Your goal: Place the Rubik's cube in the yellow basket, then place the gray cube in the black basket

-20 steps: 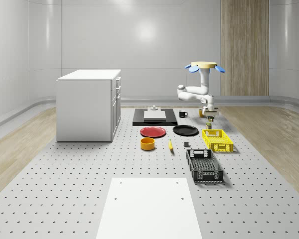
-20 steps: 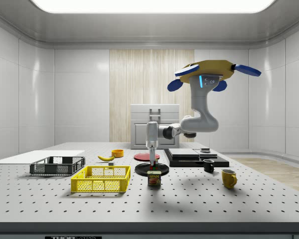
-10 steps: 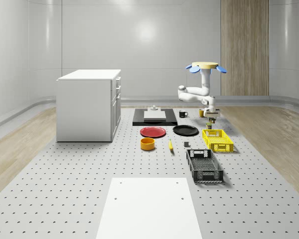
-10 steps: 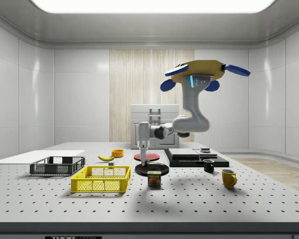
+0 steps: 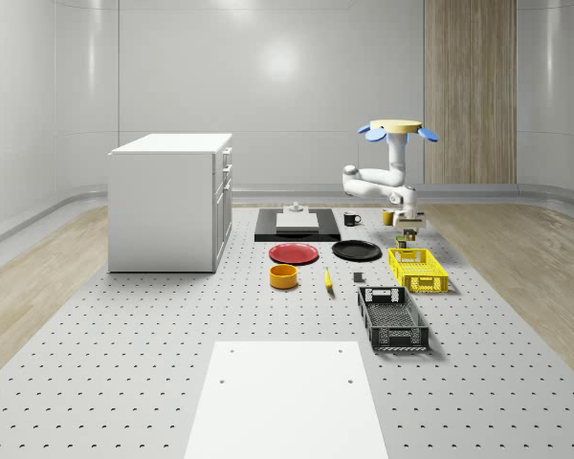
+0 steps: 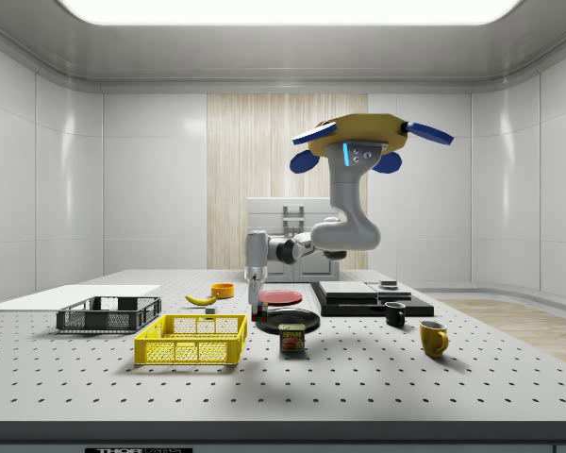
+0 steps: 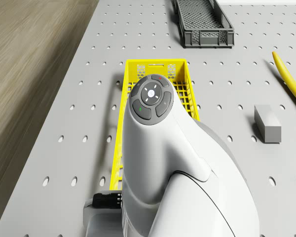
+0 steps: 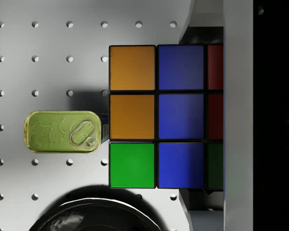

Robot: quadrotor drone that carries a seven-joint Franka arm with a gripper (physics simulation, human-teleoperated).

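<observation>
The Rubik's cube [image 8: 156, 116] shows orange, green, blue and dark red squares edged in black, and sits clamped between the jaws of the gripper [image 6: 256, 300], lifted off the counter [image 6: 377, 377]. Since a second ago, drone [image 6: 363, 142] and arm have shifted toward the side view's left, so the cube now hangs beside the yellow basket [image 6: 192, 339], past the meat can [image 6: 293, 339]. Being square, it has no long axis; its faces sit level.
</observation>
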